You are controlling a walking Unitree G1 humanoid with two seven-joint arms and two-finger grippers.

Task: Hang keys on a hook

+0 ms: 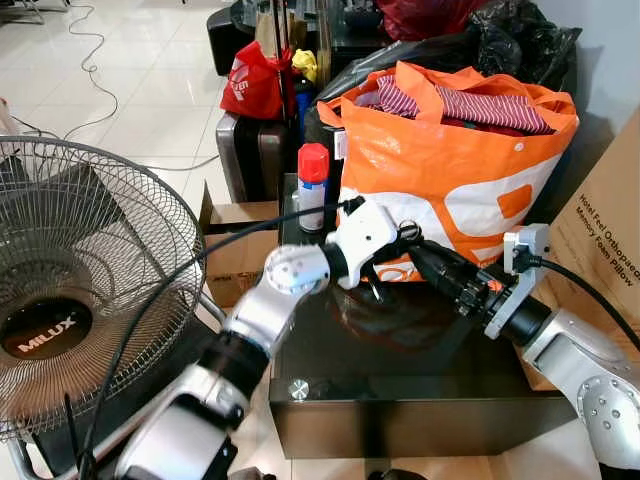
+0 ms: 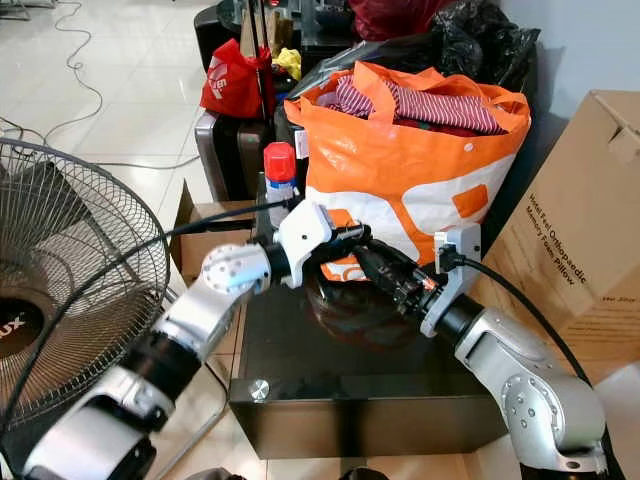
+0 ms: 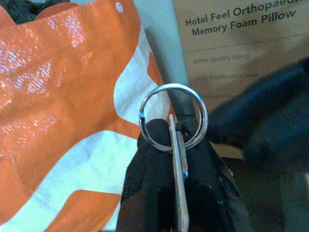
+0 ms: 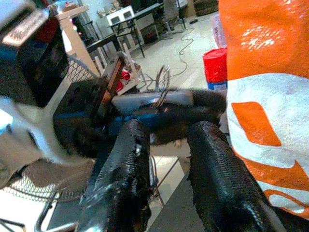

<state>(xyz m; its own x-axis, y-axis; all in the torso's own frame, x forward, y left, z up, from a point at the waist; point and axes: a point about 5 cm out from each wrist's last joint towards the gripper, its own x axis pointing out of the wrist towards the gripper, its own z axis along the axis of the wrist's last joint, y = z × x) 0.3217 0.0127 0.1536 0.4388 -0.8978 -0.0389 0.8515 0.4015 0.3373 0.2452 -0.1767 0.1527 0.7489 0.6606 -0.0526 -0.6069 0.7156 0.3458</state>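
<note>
My left gripper (image 3: pixel 176 159) is clamped on the key (image 3: pixel 179 188), its two black fingers (image 3: pixel 149 174) pressed against the flat metal blade, with the silver key ring (image 3: pixel 173 117) standing up just past the fingertips. In the head views that gripper (image 1: pixel 392 248) hangs over the middle of the dark glass table (image 1: pixel 400 370), right in front of the orange shopping bag (image 1: pixel 450 170).

My right gripper (image 1: pixel 425 255) reaches in from the right and meets the left one tip to tip. Its fingers (image 4: pixel 130 164) are spread apart, both on the near side of the left gripper's fingers, and the ring (image 4: pixel 162 79) rises just beyond them.

The bag stands at the far side of the table, stuffed with striped cloth (image 1: pixel 490 105). A spray can with a red cap (image 1: pixel 313 185) stands at the table's far left corner, just left of the bag. A cardboard box printed with pillow text (image 1: pixel 610 240) leans at the right. On the left stands a large fan (image 1: pixel 70 290) with a wire grille. Black bags (image 1: pixel 520 40) are heaped behind the orange one.
</note>
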